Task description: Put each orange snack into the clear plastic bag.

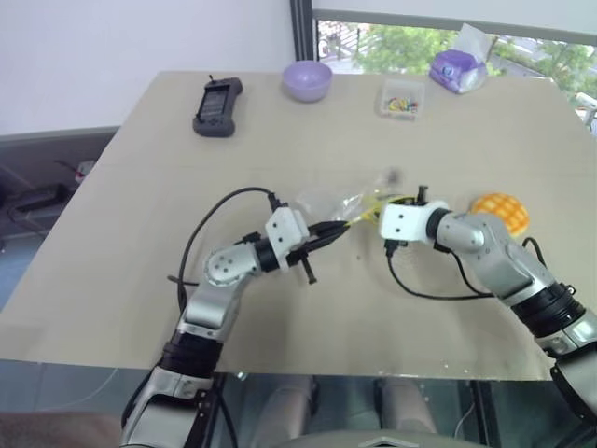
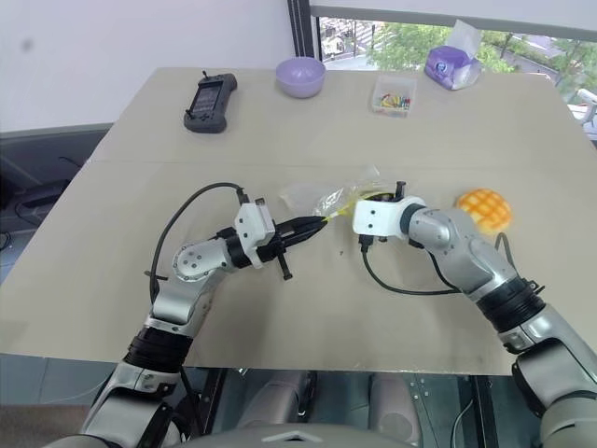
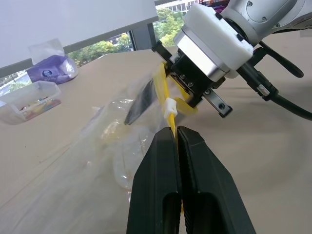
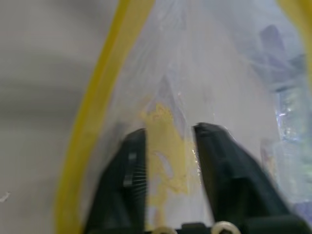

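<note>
Left pincer [image 3: 176,141] held level, pressed together on the yellow zip strip of the clear plastic bag [image 1: 328,203] mid-worktop [image 1: 140,187], right pincer [image 4: 168,139] spread inside the bag's mouth, angled slightly down, orange snack [image 1: 500,211] lying beside the right forearm, no legible writing.

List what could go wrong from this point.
1. The left gripper pinches only the thin yellow zip strip of the clear plastic bag; it could slip free.
2. The right gripper, open inside the bag's mouth, might snag the film.
3. The orange snack remains on the table, outside the bag.
</note>
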You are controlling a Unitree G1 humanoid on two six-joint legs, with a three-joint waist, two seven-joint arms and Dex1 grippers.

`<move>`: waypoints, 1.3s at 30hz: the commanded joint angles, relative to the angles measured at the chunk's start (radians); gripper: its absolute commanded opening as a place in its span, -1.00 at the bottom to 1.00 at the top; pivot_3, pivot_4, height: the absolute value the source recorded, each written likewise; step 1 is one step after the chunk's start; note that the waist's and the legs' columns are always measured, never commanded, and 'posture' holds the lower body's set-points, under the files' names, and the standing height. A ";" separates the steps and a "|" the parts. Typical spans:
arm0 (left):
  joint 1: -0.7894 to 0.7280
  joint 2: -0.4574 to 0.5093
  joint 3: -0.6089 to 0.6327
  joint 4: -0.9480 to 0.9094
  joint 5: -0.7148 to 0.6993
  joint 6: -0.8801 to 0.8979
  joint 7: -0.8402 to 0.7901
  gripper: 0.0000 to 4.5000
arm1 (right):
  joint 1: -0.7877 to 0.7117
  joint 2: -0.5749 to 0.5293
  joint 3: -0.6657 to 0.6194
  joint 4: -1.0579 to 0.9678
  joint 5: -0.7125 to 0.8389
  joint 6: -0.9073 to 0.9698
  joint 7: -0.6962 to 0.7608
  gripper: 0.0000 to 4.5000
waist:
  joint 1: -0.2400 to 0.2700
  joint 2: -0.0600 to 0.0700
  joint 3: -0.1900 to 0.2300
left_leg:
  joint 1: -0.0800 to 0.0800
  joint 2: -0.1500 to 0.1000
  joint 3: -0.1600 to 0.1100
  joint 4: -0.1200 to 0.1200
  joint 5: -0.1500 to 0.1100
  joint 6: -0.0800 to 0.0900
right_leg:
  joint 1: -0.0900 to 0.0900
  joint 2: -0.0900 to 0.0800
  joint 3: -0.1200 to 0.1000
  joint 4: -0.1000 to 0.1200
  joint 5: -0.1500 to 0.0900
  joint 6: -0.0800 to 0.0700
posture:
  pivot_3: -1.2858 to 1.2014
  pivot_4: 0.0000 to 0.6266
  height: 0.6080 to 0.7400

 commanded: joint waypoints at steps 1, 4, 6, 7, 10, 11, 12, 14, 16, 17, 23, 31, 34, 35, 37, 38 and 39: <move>-0.012 0.007 0.008 -0.032 -0.005 -0.010 -0.002 -1.00 | -0.008 0.012 -0.045 -0.038 -0.010 -0.003 0.025 0.54 | 0.000 0.000 0.000 | 0.000 0.000 0.000 0.000 0.000 0.000 | 0.000 0.000 0.000 0.000 0.000 0.000 | 0.03 -0.52 1.00; -0.013 0.006 0.008 -0.027 -0.004 -0.013 -0.001 -1.00 | -0.006 0.020 -0.055 -0.041 -0.022 -0.006 0.033 0.97 | 0.001 0.000 0.000 | 0.000 0.000 0.000 0.000 0.000 0.000 | 0.000 0.000 0.000 0.000 0.000 0.000 | 0.03 -0.52 1.00; -0.015 0.004 0.008 -0.022 -0.002 -0.013 0.001 -1.00 | -0.005 0.026 -0.062 -0.046 -0.025 -0.004 0.040 0.97 | 0.001 0.000 0.000 | 0.000 0.000 0.000 0.000 0.000 0.000 | 0.000 0.000 0.000 0.000 0.000 0.000 | 0.03 -0.52 1.00; -0.015 0.003 0.007 -0.020 0.000 -0.014 0.003 -1.00 | -0.004 0.028 -0.066 -0.049 -0.027 -0.005 0.039 0.97 | 0.001 0.000 0.000 | 0.000 0.000 0.000 0.000 0.000 0.000 | 0.000 0.000 0.000 0.000 0.000 0.000 | 0.03 -0.52 1.00; -0.015 0.001 0.005 -0.014 0.007 -0.016 0.008 -1.00 | -0.003 0.035 -0.075 -0.054 -0.032 -0.009 0.039 0.97 | 0.001 0.000 0.000 | 0.000 0.000 0.000 0.000 0.000 0.000 | 0.000 0.000 0.000 0.000 0.000 0.000 | 0.03 -0.52 1.00; -0.015 0.001 0.005 -0.012 0.012 -0.017 0.012 -1.00 | -0.002 0.037 -0.080 -0.055 -0.033 -0.012 0.039 0.97 | 0.001 0.000 0.000 | 0.000 0.000 0.000 0.000 0.000 0.000 | 0.000 0.000 0.000 0.000 0.000 0.000 | 0.03 -0.52 1.00; -0.015 0.000 0.005 -0.009 0.017 -0.019 0.017 -1.00 | -0.002 0.040 -0.086 -0.058 -0.034 -0.019 0.035 0.97 | 0.001 0.000 0.000 | 0.000 0.000 0.000 0.000 0.000 0.000 | 0.000 0.000 0.000 0.000 0.000 0.000 | 0.03 -0.52 1.00; -0.019 -0.001 0.007 0.002 0.030 -0.024 0.028 -1.00 | -0.005 0.047 -0.102 -0.058 -0.034 -0.040 0.024 0.97 | 0.000 0.000 0.000 | 0.000 0.000 0.000 0.000 0.000 0.000 | 0.000 0.000 0.000 0.000 0.000 0.000 | 0.03 -0.52 1.00; -0.024 -0.001 0.011 0.018 0.048 -0.030 0.047 -1.00 | -0.011 0.045 -0.124 -0.067 -0.013 -0.066 0.030 0.97 | 0.001 0.000 0.000 | 0.000 0.000 0.000 0.000 0.000 0.000 | 0.000 0.000 0.000 0.000 0.000 0.000 | 0.03 -0.52 1.00; -0.027 0.000 0.014 0.029 0.060 -0.037 0.059 -1.00 | -0.012 0.039 -0.138 -0.076 0.003 -0.076 0.043 0.97 | 0.001 0.000 0.000 | 0.000 0.000 0.000 0.000 0.000 0.000 | 0.000 0.000 0.000 0.000 0.000 0.000 | 0.03 -0.52 1.00; -0.054 0.002 0.032 0.117 0.123 -0.102 0.132 -1.00 | 0.032 -0.037 -0.282 -0.181 0.239 -0.037 0.220 0.97 | 0.004 0.000 0.000 | 0.000 0.000 -0.001 0.000 0.000 0.000 | 0.000 0.000 0.000 0.000 0.000 0.000 | 0.03 -0.52 1.00; -0.056 -0.009 0.026 0.144 0.135 -0.135 0.160 -1.00 | 0.116 -0.025 -0.575 -0.184 0.449 0.318 0.147 0.97 | 0.007 0.000 0.000 | 0.001 0.000 -0.002 0.000 0.000 0.000 | 0.002 0.000 -0.001 0.000 0.000 0.000 | 0.03 -0.52 1.00; -0.057 -0.009 0.023 0.147 0.133 -0.138 0.161 -1.00 | 0.167 0.016 -0.656 -0.153 0.500 0.433 0.085 0.97 | 0.007 0.000 0.000 | 0.001 0.000 -0.002 0.000 0.000 0.000 | 0.002 0.000 -0.001 0.000 0.000 0.000 | 0.03 -0.52 1.00; -0.058 -0.009 0.022 0.148 0.133 -0.138 0.160 -1.00 | 0.178 0.031 -0.677 -0.153 0.521 0.469 0.070 0.97 | 0.006 0.000 0.000 | 0.001 0.000 -0.002 0.000 0.000 0.000 | 0.002 -0.001 -0.001 0.000 0.000 0.000 | 0.03 -0.52 1.00; -0.061 -0.008 0.021 0.149 0.132 -0.138 0.159 -1.00 | 0.191 0.044 -0.708 -0.138 0.538 0.525 0.037 0.97 | 0.003 0.000 0.000 | 0.001 0.000 -0.001 0.000 0.000 0.000 | 0.002 -0.001 -0.001 0.000 0.000 0.000 | 0.03 -0.52 1.00; -0.061 -0.007 0.021 0.149 0.132 -0.138 0.158 -1.00 | 0.196 0.045 -0.722 -0.126 0.543 0.554 0.022 0.97 | 0.001 0.001 0.000 | 0.001 0.000 -0.001 0.000 0.000 0.000 | 0.002 -0.001 0.000 0.000 0.000 0.000 | 0.03 -0.52 1.00; -0.062 -0.007 0.021 0.149 0.131 -0.138 0.157 -1.00 | 0.201 0.043 -0.731 -0.116 0.545 0.574 0.009 0.97 | 0.001 0.001 0.000 | 0.001 0.000 0.000 0.000 0.000 0.000 | 0.002 -0.001 0.000 0.001 0.000 0.000 | 0.03 -0.52 1.00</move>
